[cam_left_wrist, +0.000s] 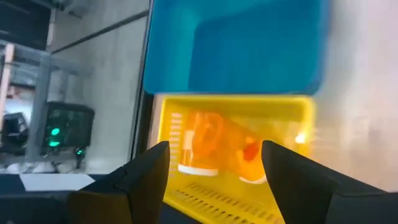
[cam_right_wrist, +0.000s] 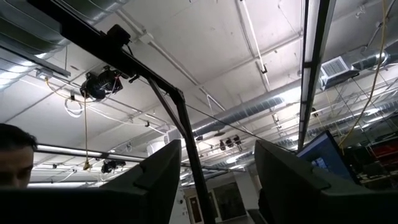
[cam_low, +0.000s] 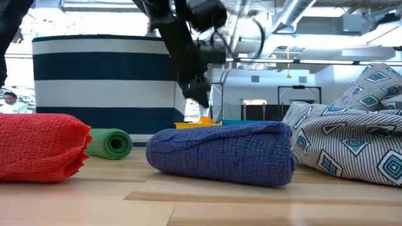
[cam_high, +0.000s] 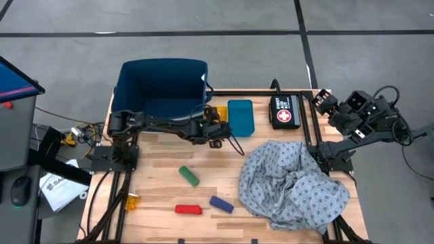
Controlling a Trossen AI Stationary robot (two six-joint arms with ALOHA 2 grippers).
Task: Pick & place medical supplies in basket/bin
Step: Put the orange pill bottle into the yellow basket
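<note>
My left gripper point(cam_high: 218, 130) hangs open over the yellow tray point(cam_left_wrist: 292, 115), slanting down. An orange pill bottle point(cam_left_wrist: 208, 140) lies on the tray's floor, beyond and between the fingertips. The teal tray point(cam_high: 241, 116) stands right next to the yellow one, and the navy striped basket point(cam_high: 163, 85) is at the far left. A second orange bottle point(cam_high: 132, 200) lies near the table's left front. The green roll point(cam_high: 188, 176), red roll point(cam_high: 188, 209) and blue roll point(cam_high: 221, 204) lie on the wood. The dotted gown cloth point(cam_high: 291, 179) is heaped at the right. My right gripper point(cam_right_wrist: 217, 158) is raised off the table's right side, open, pointing at the ceiling.
A black pouch with a red-and-white cross point(cam_high: 285, 110) lies beside the teal tray at the far right. Bare wood shows between the rolls and the trays. A person's head point(cam_right_wrist: 12, 149) shows in the room beyond the table.
</note>
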